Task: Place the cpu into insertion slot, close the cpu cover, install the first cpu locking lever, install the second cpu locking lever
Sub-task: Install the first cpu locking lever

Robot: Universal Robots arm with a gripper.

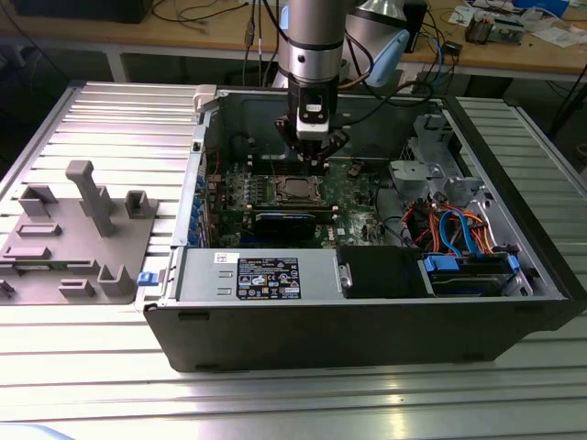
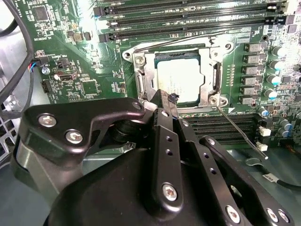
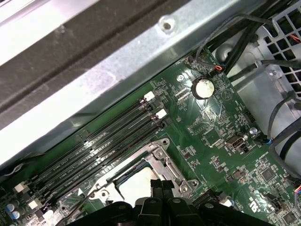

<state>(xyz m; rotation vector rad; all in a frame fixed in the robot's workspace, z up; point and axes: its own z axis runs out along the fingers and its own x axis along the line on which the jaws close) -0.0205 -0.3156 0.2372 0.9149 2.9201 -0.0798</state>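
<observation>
The cpu [image 2: 181, 80] lies flat in the insertion slot [image 2: 141, 82], with the cpu cover [image 2: 212, 77] folded down around it so its silver top shows through the window. The pincer [image 2: 165, 101] hangs just over the slot, its fingers drawn together with nothing between them. A thin locking lever [image 2: 240, 129] slants away beside it. Beyond the pincer run the long memory slots [image 2: 188, 14] on the green board [image 2: 80, 61]. In the exterior view the pincer [image 1: 310, 151] hangs inside the open computer case [image 1: 367, 321].
</observation>
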